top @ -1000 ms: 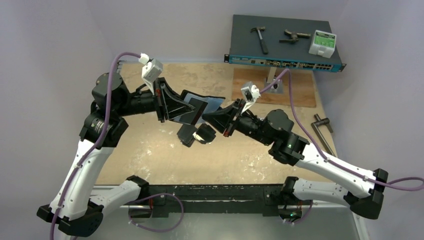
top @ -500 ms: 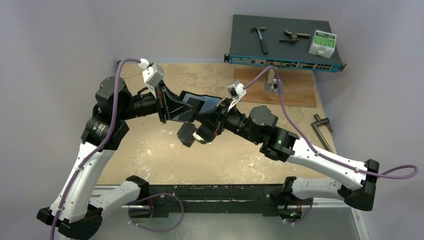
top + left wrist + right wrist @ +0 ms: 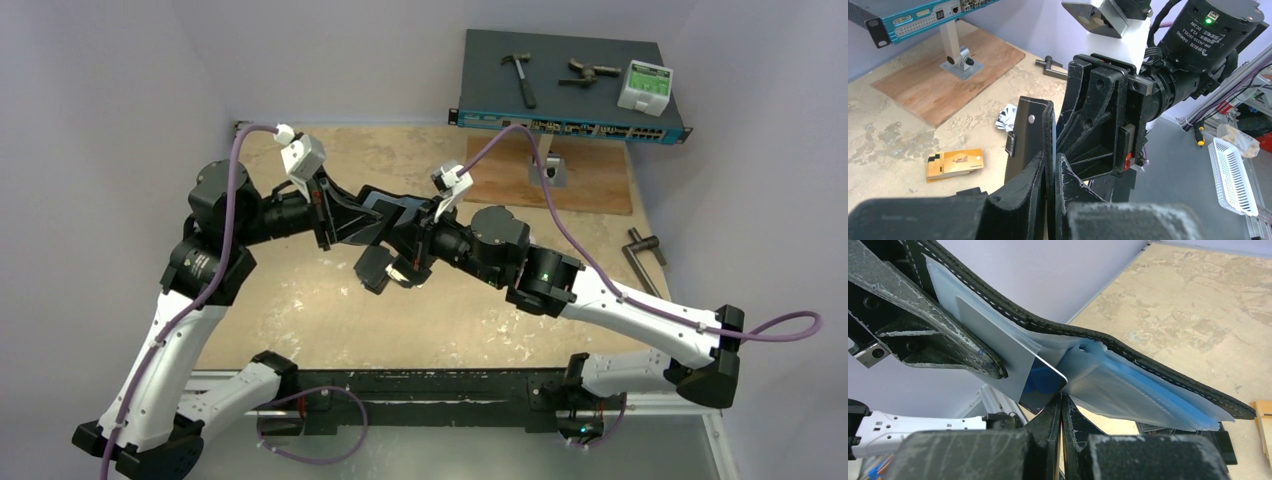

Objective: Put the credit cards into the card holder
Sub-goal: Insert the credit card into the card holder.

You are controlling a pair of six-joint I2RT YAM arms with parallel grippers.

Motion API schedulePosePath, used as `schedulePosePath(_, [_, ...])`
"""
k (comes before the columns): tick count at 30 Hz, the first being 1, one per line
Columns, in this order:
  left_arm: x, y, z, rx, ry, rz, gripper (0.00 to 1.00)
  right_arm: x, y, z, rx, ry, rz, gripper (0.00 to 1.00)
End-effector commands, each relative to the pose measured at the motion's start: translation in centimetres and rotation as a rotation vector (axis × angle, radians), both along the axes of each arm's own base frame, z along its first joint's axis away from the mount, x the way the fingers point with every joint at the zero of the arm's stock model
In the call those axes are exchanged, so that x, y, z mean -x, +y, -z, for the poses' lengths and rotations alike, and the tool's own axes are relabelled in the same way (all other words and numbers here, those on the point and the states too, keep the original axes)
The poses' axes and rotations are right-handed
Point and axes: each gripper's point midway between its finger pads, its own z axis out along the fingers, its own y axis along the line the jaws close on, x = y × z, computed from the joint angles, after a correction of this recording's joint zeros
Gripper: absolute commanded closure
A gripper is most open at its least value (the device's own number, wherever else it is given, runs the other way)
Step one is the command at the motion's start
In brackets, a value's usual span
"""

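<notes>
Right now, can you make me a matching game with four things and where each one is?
Things:
1. card holder
2. silver card
3. orange card
4. hammer

Places:
A. lying flat on the table
B. on top of the network box
C. gripped in the left jaws
D. at the tips of the right jaws

Pairs: 1-C, 2-D, 3-A, 4-B

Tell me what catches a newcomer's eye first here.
Mid-air above the table centre, the left gripper clamps the open black card holder while the right gripper pushes at a silver card in its clear sleeves. Below, an orange-yellow card and a patterned card lie loose on the table.
</notes>
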Motion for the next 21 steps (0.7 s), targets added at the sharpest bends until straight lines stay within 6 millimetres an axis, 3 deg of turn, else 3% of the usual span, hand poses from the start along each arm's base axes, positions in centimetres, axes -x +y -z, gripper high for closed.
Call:
schedulePosePath(1, [0.0, -0.4, 0.6, 0.005, 0.023, 0.020, 0.95, 1.6, 0.3, -6.7, -0.153, -0.091, -0.044, 1.00])
schedulePosePath(9, [0.2, -0.6, 1.4, 0.010, 0.061, 0.032, 0.89, 2.7, 1.3, -7.8, -0.188, -0.103, -0.078, 1.00])
schedulePosePath(14, [0.8, -0.7, 3.3, 0.000, 0.129, 0.056, 0.88, 2.7, 1.2, -8.1, -0.197, -0.113, -0.063, 1.00])
schedulePosePath(18, [1.1, -0.6, 4.1, -0.003, 0.152, 0.057, 0.90, 2.4, 0.5, -7.8, -0.180, -0.121, -0.037, 1.00])
schedulePosePath(21, [1.2, -0.6, 3.5, 0.008, 0.142, 0.053, 1.00, 2.2, -0.6, -7.0, -0.146, -0.119, -0.007, 1.00])
